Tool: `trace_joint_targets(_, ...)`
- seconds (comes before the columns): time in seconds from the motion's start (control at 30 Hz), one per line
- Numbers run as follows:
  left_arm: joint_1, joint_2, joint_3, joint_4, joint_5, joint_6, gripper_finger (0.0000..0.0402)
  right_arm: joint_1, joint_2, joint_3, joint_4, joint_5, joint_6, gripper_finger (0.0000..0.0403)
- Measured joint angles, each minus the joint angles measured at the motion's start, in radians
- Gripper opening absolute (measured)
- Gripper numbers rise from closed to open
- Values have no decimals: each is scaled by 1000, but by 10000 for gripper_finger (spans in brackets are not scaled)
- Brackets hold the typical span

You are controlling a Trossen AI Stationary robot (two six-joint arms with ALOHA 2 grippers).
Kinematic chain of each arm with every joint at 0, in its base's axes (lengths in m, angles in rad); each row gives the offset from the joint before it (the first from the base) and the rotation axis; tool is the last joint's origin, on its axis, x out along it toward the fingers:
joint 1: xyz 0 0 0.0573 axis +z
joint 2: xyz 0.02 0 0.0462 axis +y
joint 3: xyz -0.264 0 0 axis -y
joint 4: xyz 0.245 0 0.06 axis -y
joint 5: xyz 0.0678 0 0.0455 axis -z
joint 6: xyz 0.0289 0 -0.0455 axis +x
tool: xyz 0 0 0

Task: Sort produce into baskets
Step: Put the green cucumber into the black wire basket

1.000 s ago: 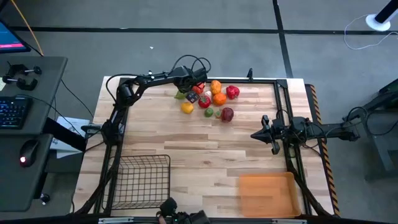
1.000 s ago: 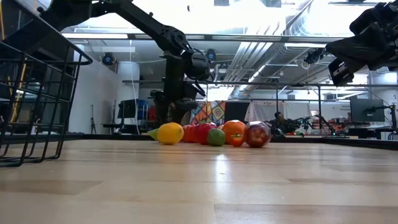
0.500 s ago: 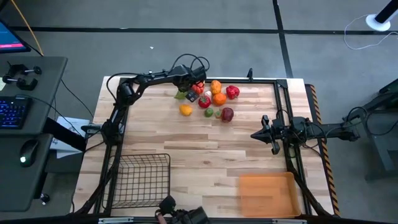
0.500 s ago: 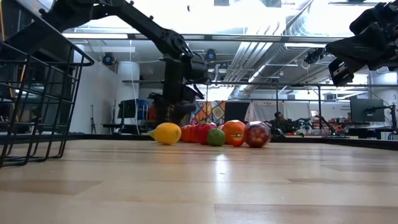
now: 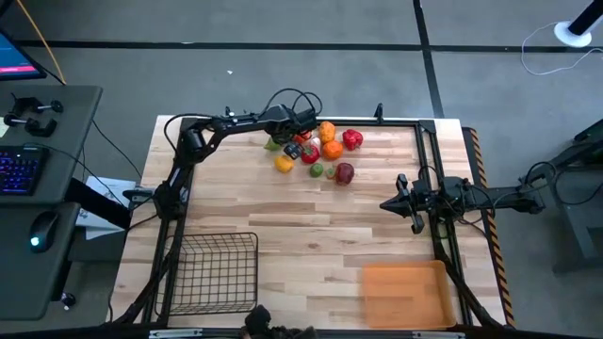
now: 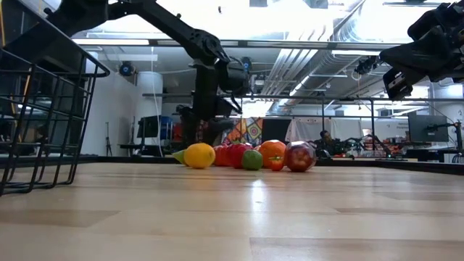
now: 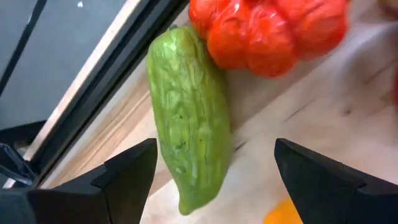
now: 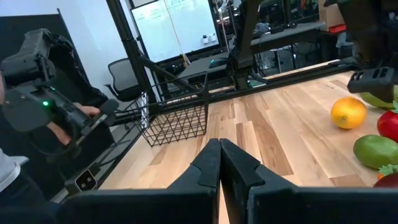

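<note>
At upper centre of the high view, the left gripper (image 5: 293,137) hangs spread over the produce pile (image 5: 316,151), a green pepper (image 7: 188,140) between its fingers. Apparently a pick: lower, clamp, carry to the basket (image 5: 213,273). Right gripper (image 5: 403,201), pressed together, waits mid-right.

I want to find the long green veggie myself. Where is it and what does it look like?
Find the produce pile at the table's far edge. The green vegetable lies on its left, by the rail, under the open left gripper. Long and bumpy; its neighbours are round.
</note>
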Motion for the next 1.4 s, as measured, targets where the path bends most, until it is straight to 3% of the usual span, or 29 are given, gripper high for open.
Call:
trace_joint_targets(0.33,3,-3,0,29,0,87,314,0,0,0,0,0,0,0)
trace_joint_targets(0.63,13,-48,-19,23,75,131,314,0,0,0,0,0,0,0)
trace_joint_targets(0.73,2,-161,-137,108,85,122,314,0,0,0,0,0,0,0)
trace_joint_targets(0.9,-9,-456,-541,375,99,45,314,0,0,0,0,0,1,0)
trace_joint_targets(1.0,4,-558,-693,607,218,9,314,0,0,0,0,0,-1,0)
trace_joint_targets(1.4,51,-353,-657,664,170,23,314,0,0,0,0,0,1,0)
